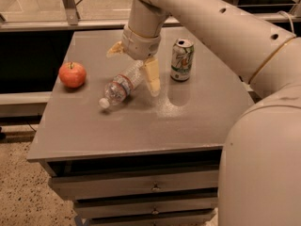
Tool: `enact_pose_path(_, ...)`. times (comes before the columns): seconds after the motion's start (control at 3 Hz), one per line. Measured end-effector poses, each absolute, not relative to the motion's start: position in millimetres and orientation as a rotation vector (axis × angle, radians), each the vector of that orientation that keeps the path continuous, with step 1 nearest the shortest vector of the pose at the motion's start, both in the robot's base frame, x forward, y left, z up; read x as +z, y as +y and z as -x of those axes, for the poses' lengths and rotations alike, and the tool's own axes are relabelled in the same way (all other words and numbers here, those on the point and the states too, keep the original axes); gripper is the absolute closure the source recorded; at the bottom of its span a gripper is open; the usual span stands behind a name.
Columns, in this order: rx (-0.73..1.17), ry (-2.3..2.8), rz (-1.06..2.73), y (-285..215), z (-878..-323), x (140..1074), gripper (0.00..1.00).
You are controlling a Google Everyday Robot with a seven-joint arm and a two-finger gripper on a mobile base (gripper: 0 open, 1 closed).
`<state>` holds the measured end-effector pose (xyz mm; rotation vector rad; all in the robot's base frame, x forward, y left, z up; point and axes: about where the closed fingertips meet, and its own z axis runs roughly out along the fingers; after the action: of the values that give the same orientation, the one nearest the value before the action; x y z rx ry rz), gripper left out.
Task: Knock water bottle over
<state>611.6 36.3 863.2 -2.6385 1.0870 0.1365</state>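
The water bottle [121, 86] is a clear ribbed bottle with a white-and-red label band. It lies on its side on the grey table [141, 121], its white cap [103, 103] pointing to the front left. My gripper [134, 66] hangs just above the bottle's base end, open and holding nothing. One cream finger [153, 80] reaches down to the right of the bottle's base. The other finger [114, 49] is raised behind and to the left of it.
A green-and-white soda can [181, 60] stands upright just right of the gripper. A red apple [72, 74] sits at the table's left side. My arm crosses the upper right of the view. Drawers [141, 187] show below the table's front edge.
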Motion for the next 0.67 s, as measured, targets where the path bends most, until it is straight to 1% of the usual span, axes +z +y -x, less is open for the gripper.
enact_pose_path(0.33, 0.142, 1.287, 2.37, 10, -621, 890, 0.0)
enact_pose_path(0.67, 0.131, 1.472, 2.005, -41, -628, 928, 0.0)
